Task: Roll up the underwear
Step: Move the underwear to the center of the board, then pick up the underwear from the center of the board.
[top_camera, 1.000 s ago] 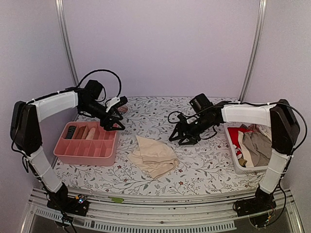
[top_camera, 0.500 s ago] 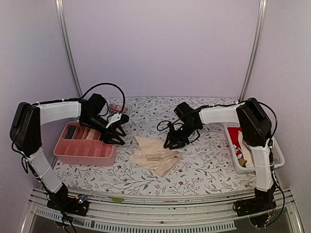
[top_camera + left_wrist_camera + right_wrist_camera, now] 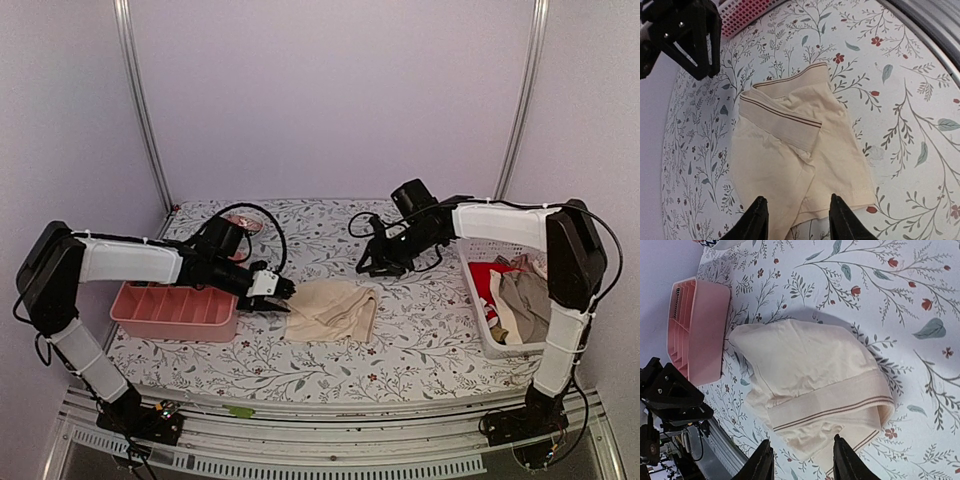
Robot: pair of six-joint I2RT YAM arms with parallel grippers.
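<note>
Top view: the underwear [image 3: 335,310] lies rumpled on the counter [image 3: 420,340], just ahead of the left end effector [image 3: 283,294] and well below the right end effector [image 3: 370,266].

Left wrist view: the jaws are parted and empty, with the near hem between them.

Right wrist view: the jaws are parted and empty above the striped waistband [image 3: 840,407].

The cloth is judged light and limp, best pinched at the hem corners.

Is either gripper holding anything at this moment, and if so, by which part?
Nothing is held. The left gripper straddles one edge of the underwear with jaws apart; the right gripper hangs open, clear of it.
</note>
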